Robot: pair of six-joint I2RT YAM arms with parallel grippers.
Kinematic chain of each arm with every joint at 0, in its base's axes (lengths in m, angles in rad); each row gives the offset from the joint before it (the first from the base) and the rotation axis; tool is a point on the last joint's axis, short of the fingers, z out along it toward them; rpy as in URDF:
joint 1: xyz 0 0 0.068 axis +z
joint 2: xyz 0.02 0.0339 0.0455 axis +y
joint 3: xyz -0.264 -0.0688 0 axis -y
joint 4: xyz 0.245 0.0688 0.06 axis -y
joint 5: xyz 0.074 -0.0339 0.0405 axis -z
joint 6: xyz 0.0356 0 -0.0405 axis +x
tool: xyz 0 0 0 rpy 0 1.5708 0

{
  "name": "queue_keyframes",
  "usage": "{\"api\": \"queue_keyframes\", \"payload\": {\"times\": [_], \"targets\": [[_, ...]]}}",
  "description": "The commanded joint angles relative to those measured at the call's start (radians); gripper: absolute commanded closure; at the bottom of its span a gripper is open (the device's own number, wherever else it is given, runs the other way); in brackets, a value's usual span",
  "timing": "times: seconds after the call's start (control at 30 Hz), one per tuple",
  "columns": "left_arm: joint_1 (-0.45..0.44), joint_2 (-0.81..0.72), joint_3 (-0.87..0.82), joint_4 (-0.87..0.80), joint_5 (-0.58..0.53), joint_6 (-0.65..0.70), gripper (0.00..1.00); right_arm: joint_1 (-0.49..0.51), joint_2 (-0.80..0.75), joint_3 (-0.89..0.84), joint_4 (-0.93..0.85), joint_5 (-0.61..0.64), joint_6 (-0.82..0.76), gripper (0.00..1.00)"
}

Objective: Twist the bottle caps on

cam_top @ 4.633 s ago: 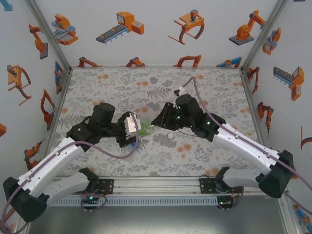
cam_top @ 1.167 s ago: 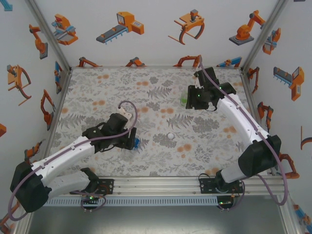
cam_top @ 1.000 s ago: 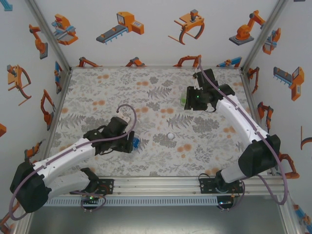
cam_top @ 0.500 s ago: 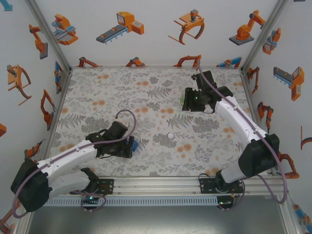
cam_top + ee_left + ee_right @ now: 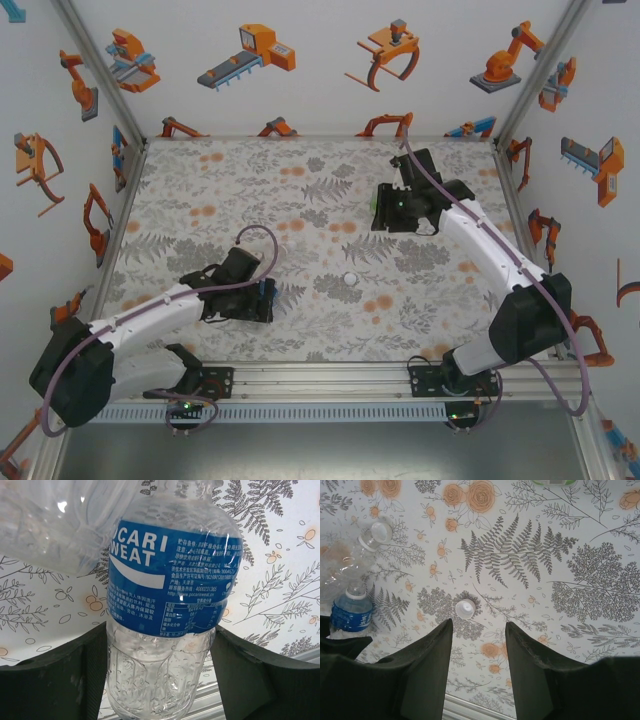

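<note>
A clear bottle with a blue label lies on the patterned table, its base toward the left wrist camera. My left gripper has one finger on each side of the bottle's lower body, jaws spread and not squeezing it. From above, the left gripper sits near the front left with a bit of blue bottle showing. A plain clear bottle lies against it. My right gripper hangs open and empty above a loose white cap. The cap lies mid-table. A greenish bottle stands beside the right gripper.
The right wrist view shows the blue-label bottle with no cap on its neck and the clear bottle at the left, and the green bottle's base at the top edge. A metal rail runs along the near edge. Walls close in three sides.
My left jaws are now closing around the blue-label bottle, and the left gripper has shifted slightly toward the near left. The right gripper has moved right and down.
</note>
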Motion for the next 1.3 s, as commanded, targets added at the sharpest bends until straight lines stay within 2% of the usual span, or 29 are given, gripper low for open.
{"api": "queue_keyframes", "payload": {"times": [0.0, 0.33, 0.53, 0.87, 1.1, 1.23, 1.27], "targets": [[0.006, 0.047, -0.01, 0.015, 0.042, 0.007, 0.32, 0.016, -0.001, 0.001, 0.014, -0.012, 0.015, 0.54], [-0.003, 0.031, 0.031, -0.016, 0.053, 0.032, 0.43, 0.018, -0.013, 0.012, -0.003, 0.003, 0.006, 0.55], [-0.017, -0.037, 0.054, -0.031, 0.108, 0.075, 0.5, 0.021, -0.031, 0.001, 0.006, 0.006, 0.013, 0.55], [-0.032, -0.202, 0.161, -0.077, 0.26, 0.281, 0.6, 0.057, -0.051, 0.013, -0.001, 0.005, 0.008, 0.55], [-0.02, -0.268, 0.313, -0.133, 0.248, 0.502, 0.69, 0.096, -0.055, 0.01, -0.022, -0.008, 0.008, 0.56], [0.043, -0.268, 0.358, -0.106, 0.288, 0.586, 0.83, 0.13, -0.049, -0.008, -0.019, 0.002, 0.021, 0.57], [0.076, -0.261, 0.365, -0.084, 0.32, 0.592, 0.9, 0.141, -0.046, -0.012, -0.019, 0.007, 0.026, 0.57]]}}
